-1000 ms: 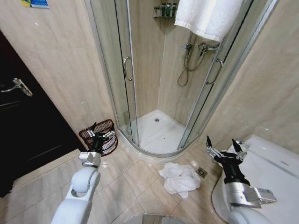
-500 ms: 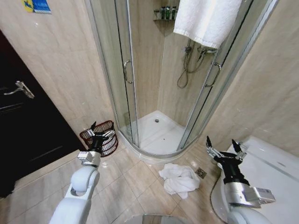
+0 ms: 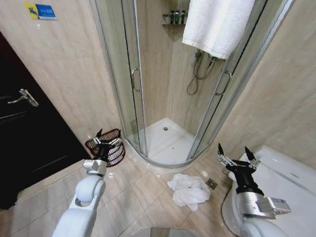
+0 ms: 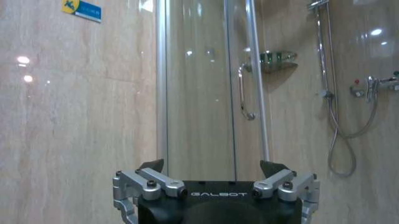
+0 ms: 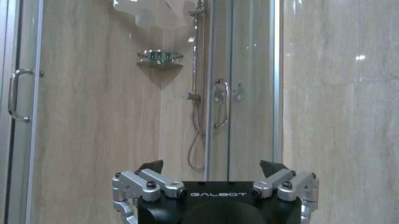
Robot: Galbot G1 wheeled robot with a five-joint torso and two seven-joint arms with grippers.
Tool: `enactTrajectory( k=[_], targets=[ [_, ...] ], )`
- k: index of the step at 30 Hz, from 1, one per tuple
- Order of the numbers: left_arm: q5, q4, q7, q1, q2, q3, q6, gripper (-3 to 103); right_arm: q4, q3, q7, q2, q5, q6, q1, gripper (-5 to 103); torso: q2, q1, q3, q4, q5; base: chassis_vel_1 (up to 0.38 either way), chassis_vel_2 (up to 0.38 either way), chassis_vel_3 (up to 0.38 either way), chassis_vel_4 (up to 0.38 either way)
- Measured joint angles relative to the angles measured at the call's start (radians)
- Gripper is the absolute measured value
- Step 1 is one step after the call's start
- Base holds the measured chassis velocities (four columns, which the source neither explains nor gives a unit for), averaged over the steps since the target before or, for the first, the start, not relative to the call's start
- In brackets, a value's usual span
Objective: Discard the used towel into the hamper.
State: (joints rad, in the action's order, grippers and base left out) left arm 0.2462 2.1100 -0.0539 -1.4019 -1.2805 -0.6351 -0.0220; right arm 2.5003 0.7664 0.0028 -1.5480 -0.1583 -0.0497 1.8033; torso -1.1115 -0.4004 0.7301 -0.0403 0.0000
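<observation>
Head view: a used towel (image 3: 188,190) lies crumpled on the tiled floor at lower centre of the frame, just in front of the shower (image 3: 165,133) curb. The hamper (image 3: 106,146) stands at centre left, against the wall beside the shower's glass door, well apart from the towel. The left gripper (image 3: 107,139) hangs in front of the hamper with its jaws spread wide and nothing between them. The right gripper (image 3: 236,154) is raised at lower right, near the toilet (image 3: 286,177), equally wide and empty. A second towel (image 3: 215,22) is draped over the top of the shower glass at upper centre.

Left wrist view: the left gripper (image 4: 215,171) points at the glass door, jaws wide apart, holding nothing.

Right wrist view: the right gripper (image 5: 212,170) faces the shower wall and hose, jaws likewise wide and empty.

Judged from here, nothing is grasped yet. The risks: taking the draped towel for the used one, a loose pinch that lets folds trail and drop, or knocking over the light hamper.
</observation>
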Motion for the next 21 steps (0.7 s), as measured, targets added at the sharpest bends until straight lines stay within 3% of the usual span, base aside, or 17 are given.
enactTrajectory(
  k=[21],
  targets=[
    [-0.008,0.023,-0.01,0.002,-0.007,0.001,0.013,100,0.0,0.0,-0.002,0.009,-0.001,0.009,0.003,100,-0.109,-0.049,0.06,0.0,0.0,0.0,0.0,0.0,0.0]
  ],
)
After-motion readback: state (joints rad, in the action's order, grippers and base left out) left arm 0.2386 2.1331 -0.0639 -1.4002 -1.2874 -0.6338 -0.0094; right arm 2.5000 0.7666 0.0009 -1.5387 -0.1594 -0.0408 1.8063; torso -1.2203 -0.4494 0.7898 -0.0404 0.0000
